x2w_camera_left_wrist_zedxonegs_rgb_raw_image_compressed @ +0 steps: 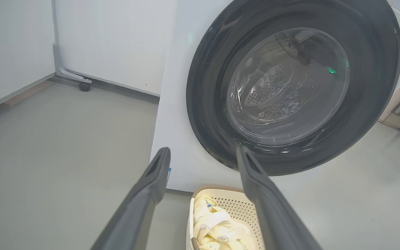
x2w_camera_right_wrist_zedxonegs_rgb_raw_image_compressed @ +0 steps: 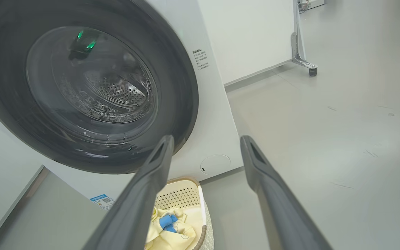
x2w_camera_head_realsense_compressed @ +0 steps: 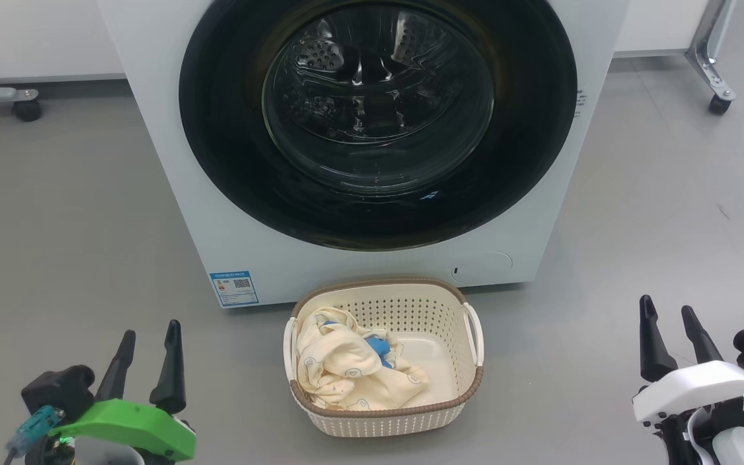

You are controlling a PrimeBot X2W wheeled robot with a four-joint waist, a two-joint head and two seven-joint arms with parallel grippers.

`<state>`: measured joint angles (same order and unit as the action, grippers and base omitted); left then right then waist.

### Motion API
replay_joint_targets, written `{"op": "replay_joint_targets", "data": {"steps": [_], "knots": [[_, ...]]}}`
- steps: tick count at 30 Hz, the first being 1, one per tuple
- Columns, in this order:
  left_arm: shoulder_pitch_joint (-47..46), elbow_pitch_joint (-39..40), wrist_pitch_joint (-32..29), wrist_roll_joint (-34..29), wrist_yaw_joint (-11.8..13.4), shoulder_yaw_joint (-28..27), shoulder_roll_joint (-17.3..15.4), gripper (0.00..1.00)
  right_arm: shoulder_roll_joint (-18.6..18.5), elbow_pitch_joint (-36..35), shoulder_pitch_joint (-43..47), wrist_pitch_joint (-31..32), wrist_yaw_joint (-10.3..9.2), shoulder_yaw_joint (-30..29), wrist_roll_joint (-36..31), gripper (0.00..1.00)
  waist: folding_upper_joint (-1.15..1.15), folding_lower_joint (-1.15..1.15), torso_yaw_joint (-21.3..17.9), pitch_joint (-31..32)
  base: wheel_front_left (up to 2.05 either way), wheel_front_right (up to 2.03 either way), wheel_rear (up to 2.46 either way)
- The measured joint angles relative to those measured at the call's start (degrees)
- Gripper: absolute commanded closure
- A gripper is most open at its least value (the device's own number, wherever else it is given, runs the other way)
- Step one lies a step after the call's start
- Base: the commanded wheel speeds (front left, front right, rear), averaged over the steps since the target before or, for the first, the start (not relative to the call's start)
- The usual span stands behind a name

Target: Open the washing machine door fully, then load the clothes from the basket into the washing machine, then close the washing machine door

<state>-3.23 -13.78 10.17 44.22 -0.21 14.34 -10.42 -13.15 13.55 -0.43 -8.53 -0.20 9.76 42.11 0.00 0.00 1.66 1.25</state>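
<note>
I am looking at the washing machine door, which is sitting shut and flush on the washing machine, so step 1 is not yet done. The basket is standing on the floor just in front of the machine, w/ the clothes lying bunched in its left half.

The left fingers and the right fingers are both spread wide and pinching nothing; they are hanging low at each side, well apart from the basket and the door.

Handling, imo: the door is looking stiff, rather heavy, and its black rim is glossy, so probably slippery. I am not seeing any handle or hinge, so I cannot tell which side of the rim to hook. The clothes are looking soft, light and limp; I am planning to pinch a raised fold at the top of the heap. The basket is probably light and may be sliding if I am pushing it.

Writing: a small blue label w/ a QR code is sitting low at the front; a few lines of small print are beside the door. Both are too small to read
</note>
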Motion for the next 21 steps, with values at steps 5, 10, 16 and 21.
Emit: {"op": "replay_joint_targets", "data": {"steps": [5,10,16,21], "knots": [[0.0,-0.1,0.6,-4.1,1.0,0.7,0.1,0.0,-0.4,0.0,0.0,-1.0,-0.58,0.9,-3.5,0.0,0.0,0.0,0.2,0.0,0.0,0.0,0.0],[0.0,-0.5,1.3,-7.5,2.0,1.1,0.5,0.0,-1.0,0.0,0.0,-1.9,-1.51,1.7,-6.8,0.0,0.0,0.0,0.4,0.1,0.0,0.0,0.0],[0.0,-0.9,2.4,-11.3,2.5,1.9,0.7,0.0,-1.2,0.0,-0.1,-3.1,-2.47,2.5,-10.6,0.0,0.0,0.0,0.5,0.2,0.0,0.0,0.0],[-0.1,-1.1,3.0,-14.6,2.8,2.4,1.1,0.0,-1.4,0.0,-0.1,-4.1,-3.01,3.5,-14.0,0.0,0.0,0.0,0.6,0.3,0.0,0.0,0.0]]}}
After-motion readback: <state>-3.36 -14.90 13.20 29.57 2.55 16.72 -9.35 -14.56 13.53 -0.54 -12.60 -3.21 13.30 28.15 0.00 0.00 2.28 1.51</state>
